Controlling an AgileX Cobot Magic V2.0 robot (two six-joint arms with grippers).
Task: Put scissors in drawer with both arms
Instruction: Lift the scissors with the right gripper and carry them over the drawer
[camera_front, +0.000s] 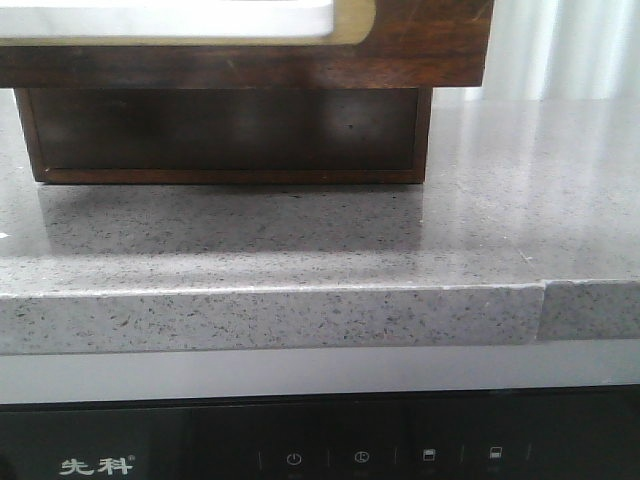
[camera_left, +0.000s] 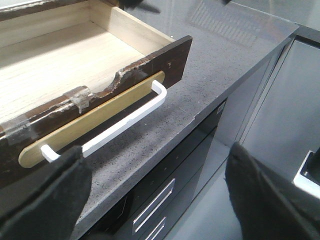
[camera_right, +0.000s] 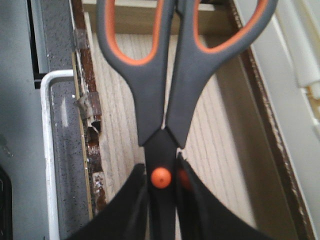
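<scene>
Gripping the scissors (camera_right: 162, 107) near their orange pivot, the right fingers (camera_right: 127, 210) hold them above the pale wooden floor of the open drawer (camera_right: 125, 100), handles toward the top of the frame. The left fingers (camera_left: 45, 192) stand wide apart, holding nothing, beside the drawer's white handle (camera_left: 120, 125) over the grey speckled surface (camera_left: 220, 55).

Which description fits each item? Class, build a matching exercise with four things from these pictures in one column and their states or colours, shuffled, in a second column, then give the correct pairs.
Column 1
1. scissors
2. drawer
3. drawer handle
4. left gripper

Column 2
A. open, holding nothing
B. pulled open, pale wood inside
C. white bar
D. gripped near the orange pivot by the right gripper, above the drawer

Pairs: 1-D, 2-B, 3-C, 4-A
</scene>
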